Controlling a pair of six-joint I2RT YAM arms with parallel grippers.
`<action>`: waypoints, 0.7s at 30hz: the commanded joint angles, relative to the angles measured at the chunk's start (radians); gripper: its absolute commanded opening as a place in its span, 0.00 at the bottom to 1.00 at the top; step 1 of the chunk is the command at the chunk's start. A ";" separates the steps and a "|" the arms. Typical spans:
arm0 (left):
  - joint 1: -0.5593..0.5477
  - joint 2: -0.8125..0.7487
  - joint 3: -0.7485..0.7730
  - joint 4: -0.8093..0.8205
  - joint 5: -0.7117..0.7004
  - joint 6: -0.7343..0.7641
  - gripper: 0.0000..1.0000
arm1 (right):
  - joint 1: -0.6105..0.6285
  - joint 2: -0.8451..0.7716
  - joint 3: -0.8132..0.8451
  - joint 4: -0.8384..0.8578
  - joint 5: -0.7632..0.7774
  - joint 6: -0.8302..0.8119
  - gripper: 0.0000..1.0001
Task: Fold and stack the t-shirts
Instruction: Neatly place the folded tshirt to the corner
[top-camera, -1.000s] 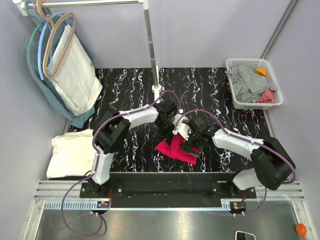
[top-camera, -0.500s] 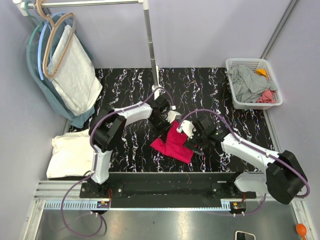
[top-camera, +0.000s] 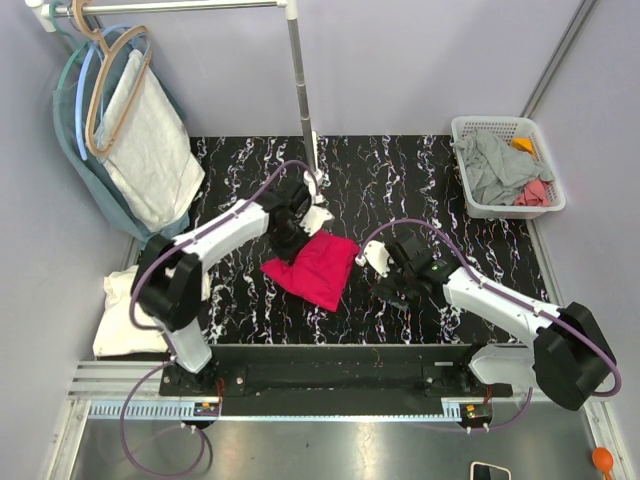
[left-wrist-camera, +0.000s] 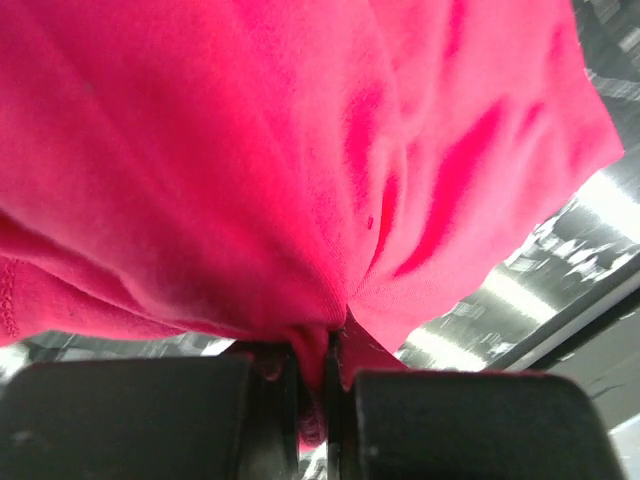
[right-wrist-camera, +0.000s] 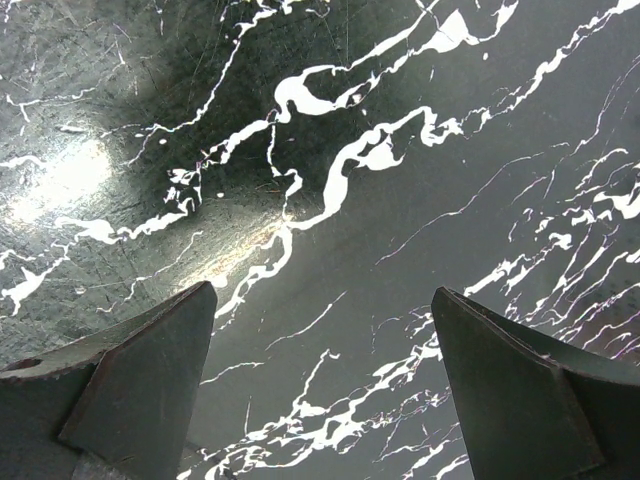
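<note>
A folded red t-shirt (top-camera: 315, 268) lies on the black marbled table (top-camera: 400, 170) at its middle. My left gripper (top-camera: 287, 238) is shut on the shirt's far left edge. In the left wrist view the red cloth (left-wrist-camera: 300, 160) fills the frame and is pinched between the black fingers (left-wrist-camera: 150, 420). My right gripper (top-camera: 392, 287) is open and empty, just right of the shirt and apart from it. The right wrist view shows only bare marbled table (right-wrist-camera: 330, 200) between its fingers (right-wrist-camera: 130, 370). A folded cream t-shirt (top-camera: 140, 310) lies at the left edge.
A white basket (top-camera: 548, 195) of crumpled clothes stands at the far right. A garment rack pole (top-camera: 302, 90) rises at the back middle, with hangers and shirts (top-camera: 145, 150) hanging at the left. The metal rail (top-camera: 330, 380) runs along the near edge.
My left gripper has dragged the red shirt to the left and away from me. My right gripper has let the shirt go and now stands open over bare table.
</note>
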 joint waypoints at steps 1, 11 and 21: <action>0.032 -0.135 -0.060 -0.065 -0.198 0.081 0.00 | 0.006 0.012 0.027 0.008 0.033 0.008 1.00; 0.165 -0.373 -0.247 -0.129 -0.392 0.197 0.00 | 0.005 0.025 0.010 0.026 0.036 0.008 1.00; 0.328 -0.572 -0.319 -0.241 -0.464 0.320 0.00 | 0.006 0.044 0.001 0.042 0.036 0.007 1.00</action>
